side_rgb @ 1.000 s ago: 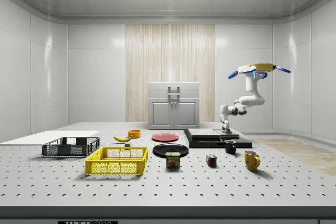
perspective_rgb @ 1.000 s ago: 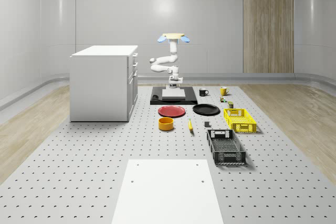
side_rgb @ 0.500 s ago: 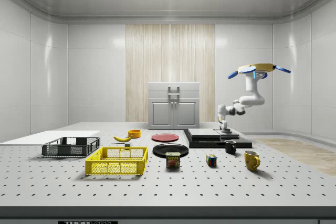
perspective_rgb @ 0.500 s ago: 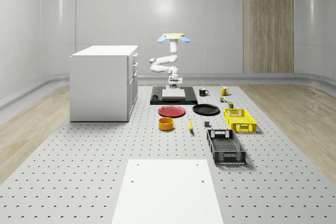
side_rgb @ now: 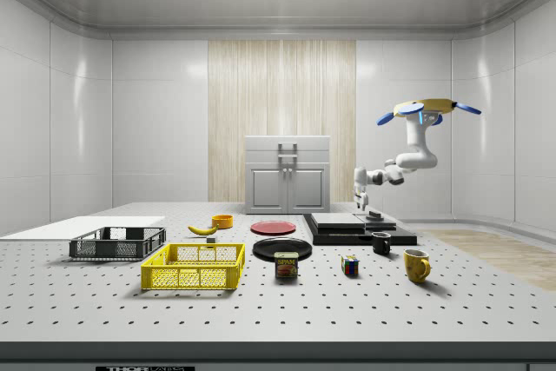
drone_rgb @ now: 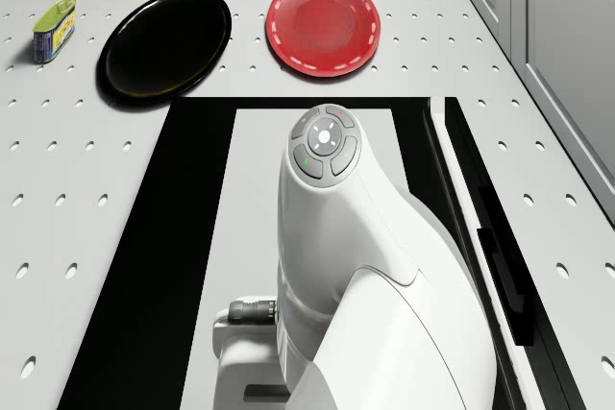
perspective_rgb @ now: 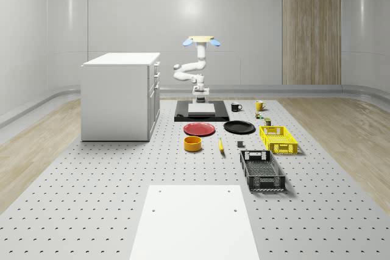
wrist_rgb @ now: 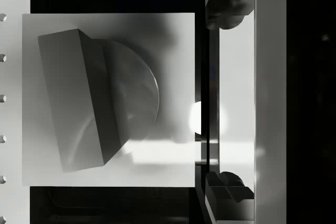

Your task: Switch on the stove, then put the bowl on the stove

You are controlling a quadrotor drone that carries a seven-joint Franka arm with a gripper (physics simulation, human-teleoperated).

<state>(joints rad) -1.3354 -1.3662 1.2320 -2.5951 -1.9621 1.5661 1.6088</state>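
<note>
The stove [perspective_rgb: 201,111] is a flat black slab with a pale grey plate [drone_rgb: 252,228] on top, next to the white cabinet. A pale strip [drone_rgb: 459,189] with a dark bar runs along one side of it. The drone [perspective_rgb: 201,41] hovers above the stove's far end, and the arm hangs down from it. My gripper [perspective_rgb: 200,98] is just above the stove [side_rgb: 358,228]. In the wrist view the gripper [wrist_rgb: 231,98] is open, its fingertips [wrist_rgb: 228,4] wide apart over the pale strip beside the plate [wrist_rgb: 105,98]. The orange bowl [perspective_rgb: 193,144] stands on the table, nearer than the red plate.
A red plate [perspective_rgb: 200,129] and a black plate [perspective_rgb: 239,127] lie just in front of the stove. A black mug [perspective_rgb: 236,106] and a yellow mug [perspective_rgb: 259,105] stand to its right. Further forward are a yellow crate [perspective_rgb: 278,139], a black crate [perspective_rgb: 262,170] and a banana [perspective_rgb: 220,145]. The white cabinet [perspective_rgb: 120,95] stands to the left.
The arm has swung the gripper a little toward the side view's left over the stove. The drone has risen slightly and tilted. The bowl has not moved.
</note>
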